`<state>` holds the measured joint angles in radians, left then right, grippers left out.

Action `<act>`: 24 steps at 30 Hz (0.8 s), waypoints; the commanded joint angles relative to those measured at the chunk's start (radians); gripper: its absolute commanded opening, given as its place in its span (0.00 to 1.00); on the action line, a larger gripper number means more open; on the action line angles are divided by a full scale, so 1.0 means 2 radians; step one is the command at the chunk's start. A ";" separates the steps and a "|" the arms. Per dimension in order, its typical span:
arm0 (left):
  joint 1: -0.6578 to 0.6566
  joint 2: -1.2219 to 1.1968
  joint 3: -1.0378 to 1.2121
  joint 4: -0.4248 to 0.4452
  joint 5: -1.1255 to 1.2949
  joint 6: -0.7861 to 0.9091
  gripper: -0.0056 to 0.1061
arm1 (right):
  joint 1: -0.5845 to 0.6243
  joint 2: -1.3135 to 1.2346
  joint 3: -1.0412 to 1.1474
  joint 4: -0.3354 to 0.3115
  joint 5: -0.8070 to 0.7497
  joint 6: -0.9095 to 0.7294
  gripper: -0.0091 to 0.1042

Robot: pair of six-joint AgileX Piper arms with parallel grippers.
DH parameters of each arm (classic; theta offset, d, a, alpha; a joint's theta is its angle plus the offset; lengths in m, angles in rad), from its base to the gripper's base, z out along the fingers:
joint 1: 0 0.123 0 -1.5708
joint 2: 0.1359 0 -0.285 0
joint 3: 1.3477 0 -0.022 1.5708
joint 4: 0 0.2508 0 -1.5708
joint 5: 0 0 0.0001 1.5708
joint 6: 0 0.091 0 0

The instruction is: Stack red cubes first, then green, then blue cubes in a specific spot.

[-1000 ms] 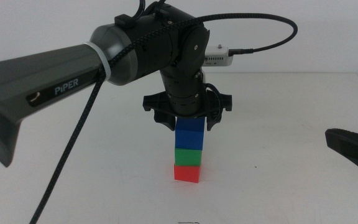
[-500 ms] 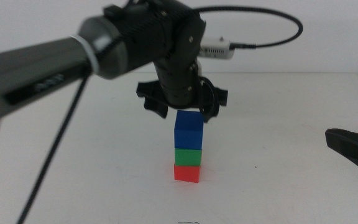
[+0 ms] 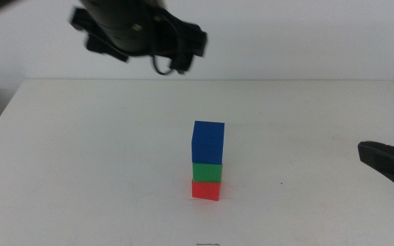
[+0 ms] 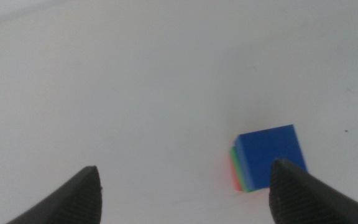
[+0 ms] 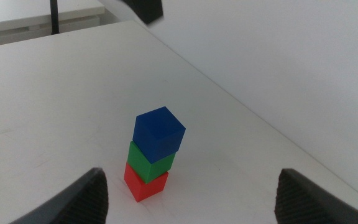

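Note:
A three-cube stack stands on the white table (image 3: 81, 157) near its middle: the red cube (image 3: 206, 190) at the bottom, the green cube (image 3: 206, 171) on it, the blue cube (image 3: 208, 141) on top. My left gripper (image 3: 152, 58) hangs blurred high above the table's back left, well clear of the stack, jaws open and empty. From its wrist view the blue cube (image 4: 271, 151) shows from above with green and red edges beneath. My right gripper (image 3: 388, 160) waits open at the right edge, facing the stack (image 5: 154, 155).
White table edge (image 5: 229, 93) runs behind the stack, with a white wall beyond. A dark post (image 5: 55, 15) stands in front of the far table.
The left gripper has let go of the blue cube, lifted off the stack and swung up and to the left. The stack stays standing.

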<state>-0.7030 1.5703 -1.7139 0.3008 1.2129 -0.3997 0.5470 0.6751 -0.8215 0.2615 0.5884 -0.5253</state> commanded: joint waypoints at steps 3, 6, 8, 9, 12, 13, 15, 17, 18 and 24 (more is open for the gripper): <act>0.002 -0.059 -0.013 0.037 -0.012 0.035 0.86 | -0.005 0.000 -0.013 0.003 -0.034 -0.002 0.75; 0.022 -0.088 -0.013 0.034 -0.013 0.042 0.86 | -0.005 0.000 -0.013 0.003 -0.034 -0.002 0.75; 0.047 -0.105 -0.013 0.016 -0.013 0.066 0.86 | -0.005 0.000 -0.013 0.003 -0.034 -0.002 0.75; 0.065 -0.114 -0.013 0.000 -0.013 0.087 0.86 | -0.005 0.000 -0.013 0.003 -0.034 -0.002 0.75; 0.129 -0.140 -0.013 -0.061 -0.014 0.164 0.86 | -0.005 0.000 -0.013 0.003 -0.034 -0.002 0.75; 0.153 -0.148 -0.013 -0.080 -0.014 0.187 0.86 | -0.005 0.000 -0.013 0.003 -0.034 -0.002 0.75; 0.198 -0.167 -0.013 -0.118 -0.014 0.233 0.86 | -0.005 0.000 -0.013 0.003 -0.034 -0.002 0.75; 0.230 -0.184 -0.013 -0.131 -0.014 0.256 0.86 | -0.005 0.000 -0.013 0.003 -0.034 -0.002 0.75; 0.244 -0.191 -0.013 -0.131 -0.014 0.257 0.86 | -0.005 0.000 -0.013 0.003 -0.034 -0.002 0.75; 0.283 -0.219 -0.013 -0.130 -0.013 0.257 0.86 | -0.005 0.000 -0.013 0.003 -0.034 -0.002 0.75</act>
<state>-0.1441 1.1602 -1.7139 0.0571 1.2418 0.1115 0.5470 0.6751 -0.8215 0.2615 0.5884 -0.5253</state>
